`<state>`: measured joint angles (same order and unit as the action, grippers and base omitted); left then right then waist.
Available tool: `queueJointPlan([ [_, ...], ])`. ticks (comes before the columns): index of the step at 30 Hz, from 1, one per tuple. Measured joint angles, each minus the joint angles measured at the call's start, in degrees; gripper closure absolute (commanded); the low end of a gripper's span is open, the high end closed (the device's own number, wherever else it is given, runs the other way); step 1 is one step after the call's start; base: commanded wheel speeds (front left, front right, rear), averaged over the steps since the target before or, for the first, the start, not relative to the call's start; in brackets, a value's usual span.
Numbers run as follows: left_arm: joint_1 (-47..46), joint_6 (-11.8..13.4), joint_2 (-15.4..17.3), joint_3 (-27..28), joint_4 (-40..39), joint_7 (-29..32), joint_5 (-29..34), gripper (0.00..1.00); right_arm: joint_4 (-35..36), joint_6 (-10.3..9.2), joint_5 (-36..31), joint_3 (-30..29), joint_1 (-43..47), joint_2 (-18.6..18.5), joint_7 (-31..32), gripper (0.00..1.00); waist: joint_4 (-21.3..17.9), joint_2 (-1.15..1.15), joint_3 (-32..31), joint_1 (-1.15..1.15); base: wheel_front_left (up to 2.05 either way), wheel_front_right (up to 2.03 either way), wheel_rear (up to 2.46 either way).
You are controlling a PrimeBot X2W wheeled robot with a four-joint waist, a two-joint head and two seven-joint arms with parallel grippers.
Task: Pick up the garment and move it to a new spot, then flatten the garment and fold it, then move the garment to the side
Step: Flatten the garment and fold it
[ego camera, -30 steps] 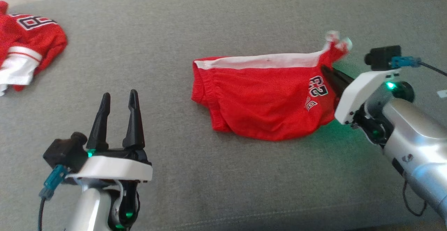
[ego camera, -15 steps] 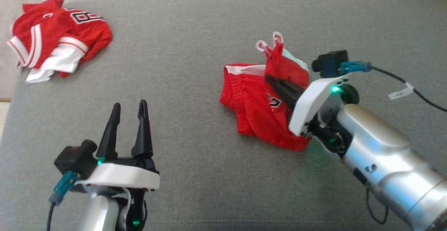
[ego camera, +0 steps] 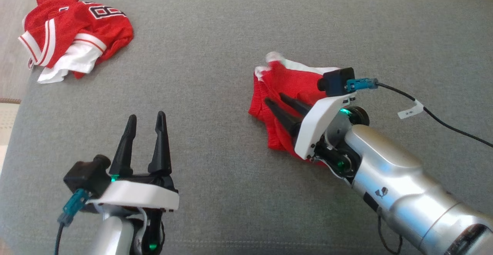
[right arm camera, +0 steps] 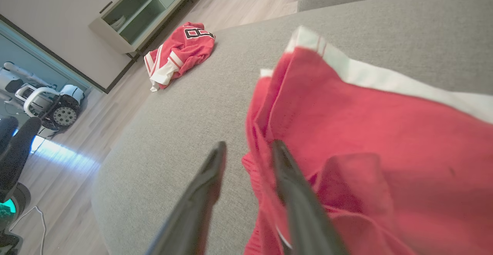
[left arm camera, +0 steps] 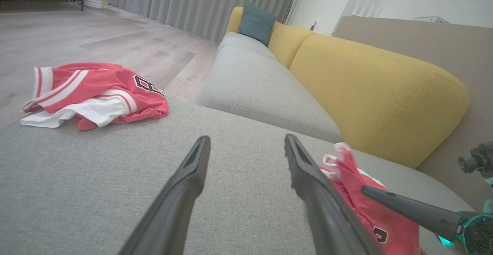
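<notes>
The garment [ego camera: 287, 83] is a pair of red shorts with a white band, lying doubled over on the grey cushion [ego camera: 215, 54] at centre right. My right gripper [ego camera: 274, 97] hovers over its left half, fingers apart and nothing pinched between them. In the right wrist view the right gripper [right arm camera: 249, 144] stands at the garment's [right arm camera: 366, 124] left edge, one finger over the cloth. My left gripper [ego camera: 146, 115] rests open at the lower left, well clear of the shorts. The left wrist view has the left gripper [left arm camera: 247, 138] wide apart, with the garment [left arm camera: 362, 205] to its right.
A crumpled red and white jersey [ego camera: 75, 33] lies at the cushion's far left corner, near the edge above the wooden floor [left arm camera: 96, 35]. A yellow sofa back [left arm camera: 369, 89] rises beyond. A tagged cable [ego camera: 412, 110] trails from the right wrist.
The right gripper swept left, carrying the shorts' right end over onto the left half, then opened and let the cloth go. The head camera has shifted too. The left gripper stayed open.
</notes>
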<state>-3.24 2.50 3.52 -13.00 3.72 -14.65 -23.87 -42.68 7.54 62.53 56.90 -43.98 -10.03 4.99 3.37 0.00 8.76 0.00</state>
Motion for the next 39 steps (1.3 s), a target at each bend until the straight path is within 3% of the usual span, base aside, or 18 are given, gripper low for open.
queueJointPlan([
  [9, 0.0, 0.0, -0.1, 0.0, 0.0, 0.0, 0.0, 0.0, 6.6, 0.0, 0.5, 0.3, -0.1, -1.5, -4.1, 0.0, -2.2, 0.0, -0.2, 0.0, 0.0, 0.0, 0.0],
  [15, 0.0, 0.0, -0.1, 0.0, 0.0, 0.0, 0.0, 0.0, 10.3, 0.0, 0.5, -3.3, -0.1, -4.5, -8.9, 0.0, -3.7, 0.0, -0.6, 0.0, 0.0, 0.0, 0.0],
  [23, 0.0, 0.0, -0.2, -0.3, -0.1, 0.0, 0.0, 0.0, 4.9, 0.0, -4.5, -8.2, 0.1, -9.0, -13.0, 0.0, -4.2, 0.0, -0.5, 0.0, 0.0, 0.0, 0.0],
  [24, 0.0, 0.0, -0.1, -0.4, -0.1, 0.0, 0.0, 0.0, 4.1, 0.0, -5.1, -8.3, 0.3, -9.0, -13.1, 0.18, -4.1, 0.0, -0.4, 0.0, 0.0, 0.0, 0.0],
  [26, 0.0, -0.1, -0.1, -0.5, -0.3, 0.0, 0.0, 0.0, 2.6, 0.0, -6.4, -8.4, 0.8, -8.7, -13.1, 0.64, -3.9, 0.0, -0.1, 0.0, 0.0, 0.0, 0.0],
  [27, 0.0, 0.0, -0.1, -0.5, -0.4, 0.0, 0.0, 0.0, 1.8, 0.0, -7.2, -8.3, 1.3, -8.6, -13.1, 0.78, -3.8, 0.0, 0.0, 0.0, 0.0, 0.0, 0.0],
  [28, 0.0, 0.0, -0.1, -0.5, -0.4, 0.0, 0.0, 0.0, 0.9, 0.0, -7.7, -8.1, 1.9, -8.4, -13.1, 0.99, -3.6, 0.0, 0.1, 0.0, 0.0, 0.0, 0.0],
  [39, -0.3, 0.0, 0.0, -0.7, -0.4, 0.0, 0.0, 0.0, -5.0, 0.0, -9.2, -4.5, 4.8, -5.7, -12.4, 1.0, -1.0, 0.0, 0.2, 0.0, 0.0, 0.0, 0.0],
])
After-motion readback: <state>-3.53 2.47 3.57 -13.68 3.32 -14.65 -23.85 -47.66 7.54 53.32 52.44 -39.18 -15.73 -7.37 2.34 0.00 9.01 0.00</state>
